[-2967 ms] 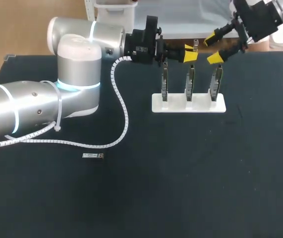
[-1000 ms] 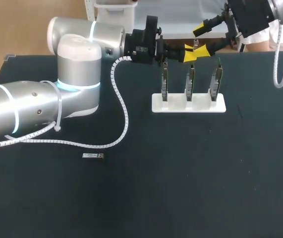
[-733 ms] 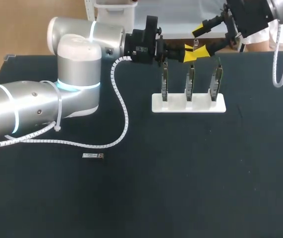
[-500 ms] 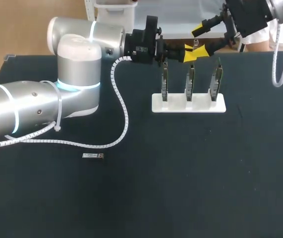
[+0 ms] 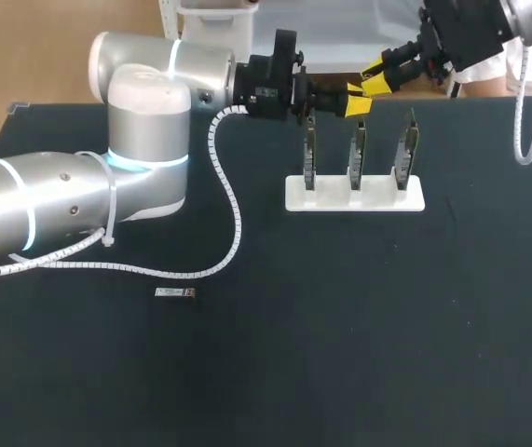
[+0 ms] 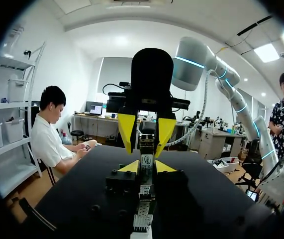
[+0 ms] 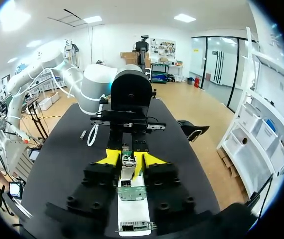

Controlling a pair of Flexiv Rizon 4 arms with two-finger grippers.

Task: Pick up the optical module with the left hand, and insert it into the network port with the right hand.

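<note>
Right end effector [image 5: 372, 80] has pinched nearly shut since a moment ago; it was spread wide. Over the back of the bench [image 5: 340, 354], top middle of the frame, above the white port stand [image 5: 354, 194], it is closing on the little module that the left end effector [image 5: 356, 100] clamps. Handover step, I reckon. Next up: left lets go, right lines it up with a port.

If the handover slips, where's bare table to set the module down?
Bare table in front of the white stand, right of the loose module. Crowded above the stand, where left gripper grips the optical module and right gripper is closing on it.
</note>
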